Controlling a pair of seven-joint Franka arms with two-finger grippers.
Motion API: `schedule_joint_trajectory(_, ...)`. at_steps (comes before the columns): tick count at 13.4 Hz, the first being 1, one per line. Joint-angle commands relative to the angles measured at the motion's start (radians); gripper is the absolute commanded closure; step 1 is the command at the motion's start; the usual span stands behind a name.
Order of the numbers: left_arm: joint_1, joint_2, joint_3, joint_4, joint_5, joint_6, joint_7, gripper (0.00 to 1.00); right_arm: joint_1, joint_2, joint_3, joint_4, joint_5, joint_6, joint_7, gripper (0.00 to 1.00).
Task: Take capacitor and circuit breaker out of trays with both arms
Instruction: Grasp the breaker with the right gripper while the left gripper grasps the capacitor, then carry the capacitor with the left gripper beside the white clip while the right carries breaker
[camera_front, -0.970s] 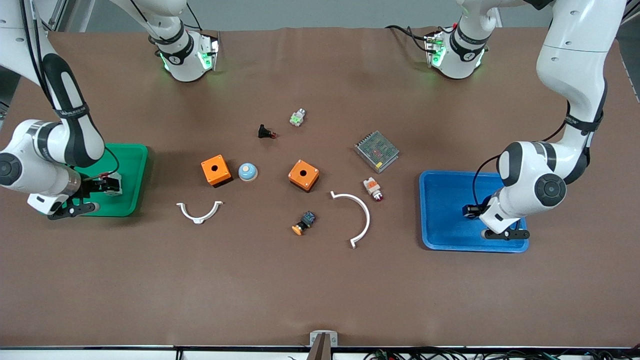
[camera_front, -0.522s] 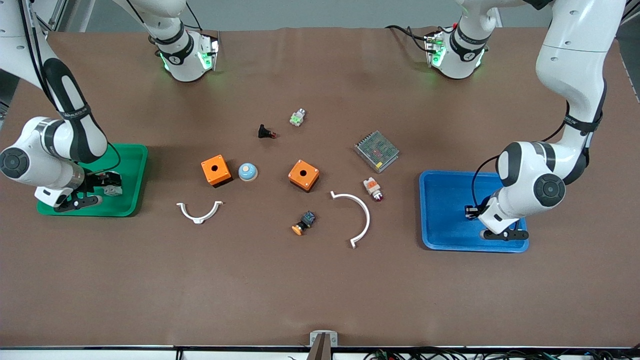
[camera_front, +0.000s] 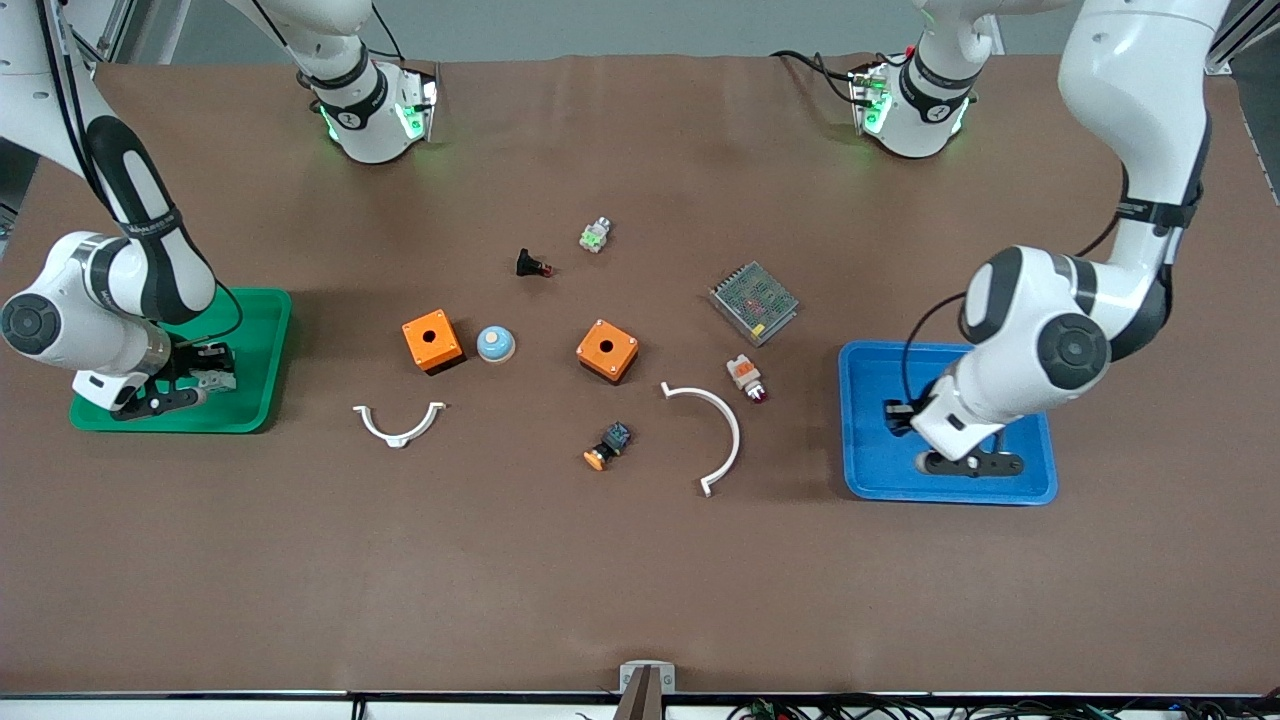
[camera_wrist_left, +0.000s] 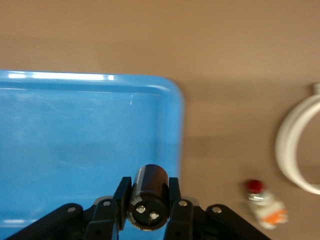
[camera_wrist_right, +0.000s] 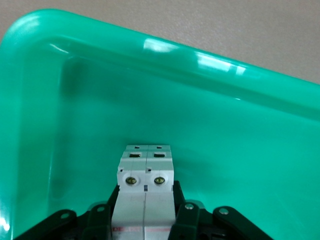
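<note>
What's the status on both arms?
Left gripper shut on capacitor, over blue tray. Right gripper shut on breaker, over green tray. Neither released; nothing in the way.

even, bright overhead light across matte brown table cover (camera_front: 640, 560); soft short shadows under parts and arms. front view sharp, no visible edge distortion. white glare streaks on glossy green plastic tray rim (camera_wrist_right: 210, 62) and on glossy blue plastic tray rim (camera_wrist_left: 60, 76). left wrist view motion-blurred: curved white plastic bracket (camera_wrist_left: 295, 150) and table smeared. right wrist view fairly sharp.
</note>
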Motion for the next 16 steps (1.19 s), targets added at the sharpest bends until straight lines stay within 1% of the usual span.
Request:
schedule_joint_trajectory(1,-0.11,0.054,0.0,0.083,0.016,-0.02,-0.196,1.0,-0.013,-0.028,0.017,0.011,-0.019,-0.032,0.015,0.94)
schedule_joint_trajectory(2,-0.154,0.08,0.0,0.12,0.016,-0.02,-0.268,1.0,-0.002,-0.032,0.021,0.055,-0.012,-0.095,0.023,0.94)
schedule_joint_trajectory(4,-0.231,0.143,0.003,0.178,0.015,-0.02,-0.386,1.0,0.053,-0.033,0.022,0.188,0.004,-0.277,0.096,0.94)
schedule_joint_trajectory(5,-0.263,0.178,0.008,0.213,0.016,-0.016,-0.441,1.0,0.085,-0.03,0.022,0.243,0.028,-0.339,0.139,0.94)
schedule_joint_trajectory(6,-0.297,0.218,0.012,0.247,0.016,-0.008,-0.494,1.0,0.113,-0.03,0.021,0.273,0.068,-0.367,0.192,0.94)
schedule_joint_trajectory(8,-0.361,0.284,0.041,0.31,0.018,0.018,-0.569,1.0,0.164,-0.03,0.021,0.293,0.125,-0.359,0.298,0.94)
schedule_joint_trajectory(11,-0.455,0.342,0.13,0.324,0.025,0.111,-0.589,1.0,0.245,-0.029,0.021,0.321,0.159,-0.353,0.458,0.93)
schedule_joint_trajectory(14,-0.473,0.391,0.135,0.324,0.027,0.187,-0.615,0.98,0.334,-0.025,0.021,0.324,0.192,-0.303,0.632,0.92)
schedule_joint_trajectory(15,-0.473,0.399,0.135,0.324,0.027,0.187,-0.615,0.93,0.363,-0.018,0.019,0.324,0.192,-0.277,0.697,0.92)
schedule_joint_trajectory(16,-0.473,0.401,0.135,0.323,0.028,0.187,-0.614,0.82,0.386,-0.003,0.021,0.324,0.192,-0.243,0.76,0.92)
